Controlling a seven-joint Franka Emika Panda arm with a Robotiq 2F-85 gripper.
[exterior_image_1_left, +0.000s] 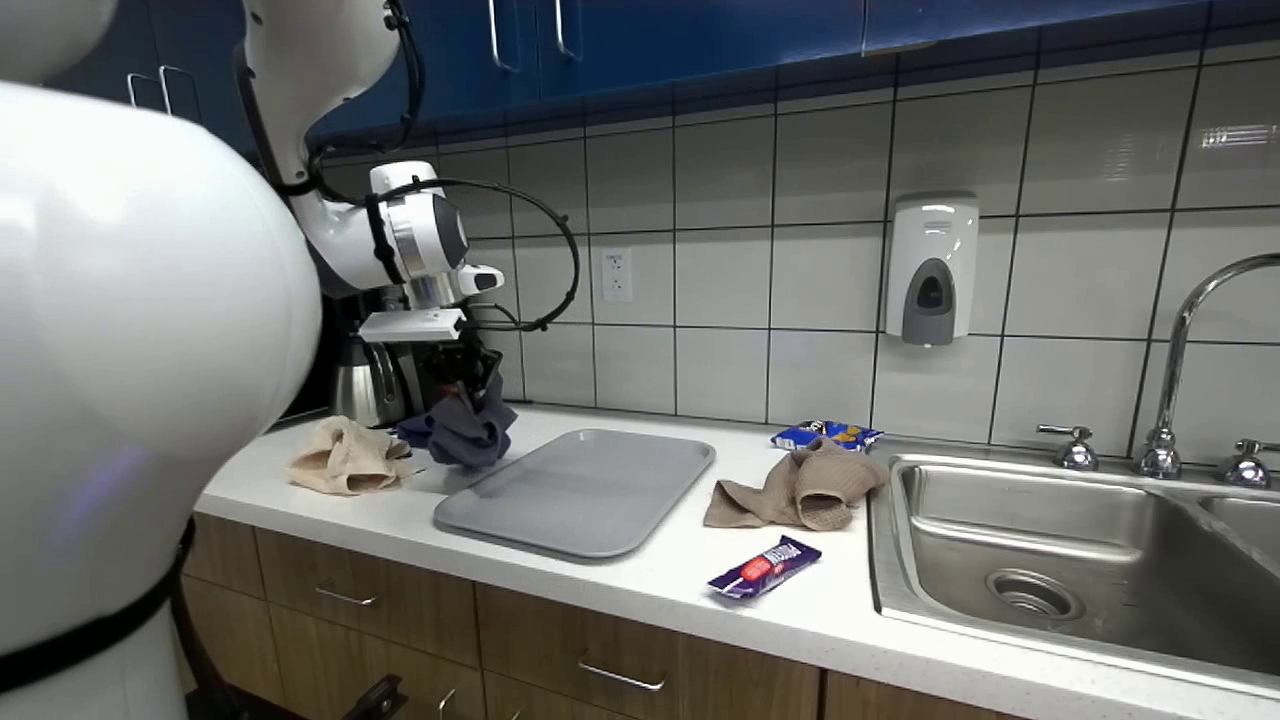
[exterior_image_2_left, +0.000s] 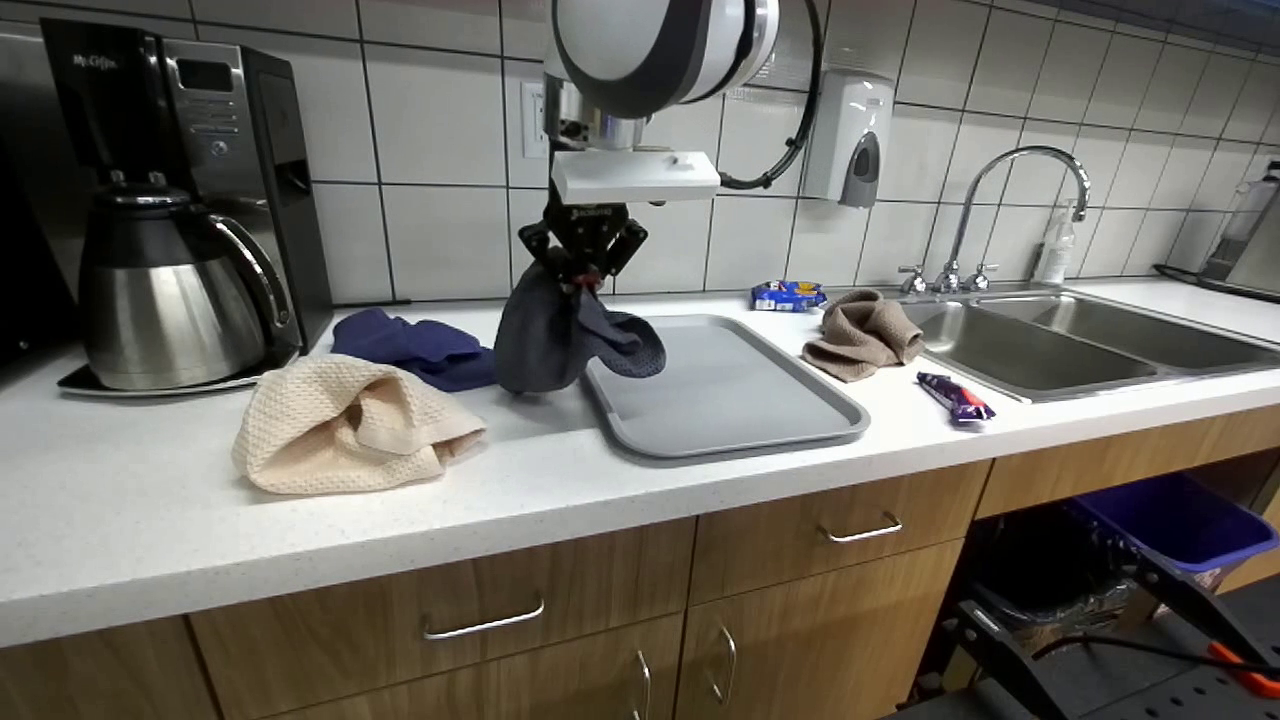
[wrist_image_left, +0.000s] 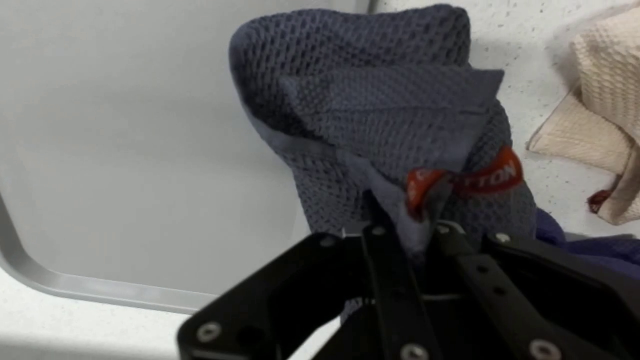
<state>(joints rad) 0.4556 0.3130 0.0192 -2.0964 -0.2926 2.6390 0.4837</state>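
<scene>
My gripper (wrist_image_left: 411, 227) is shut on a dark grey knitted cloth (wrist_image_left: 325, 60) with a red label (wrist_image_left: 492, 175). The fingers pinch it near that label. In an exterior view the cloth (exterior_image_2_left: 540, 345) hangs in folds below the gripper (exterior_image_2_left: 582, 280), over the left edge of a grey tray (exterior_image_2_left: 720, 390). Whether its lower end touches the counter, I cannot tell. Just behind and left lies a navy cloth (exterior_image_2_left: 410, 345). A crumpled beige cloth (exterior_image_2_left: 350, 430) sits in front of the navy one, apart from the gripper.
Beyond the tray are a brown cloth (exterior_image_1_left: 795, 487), a blue snack packet (exterior_image_1_left: 826, 436) and a purple wrapped bar (exterior_image_1_left: 765, 568). The steel sink (exterior_image_1_left: 1010, 515) with its faucet stands further along. A coffee maker (exterior_image_2_left: 290, 180) with a steel carafe (exterior_image_2_left: 170, 310) is at the opposite end.
</scene>
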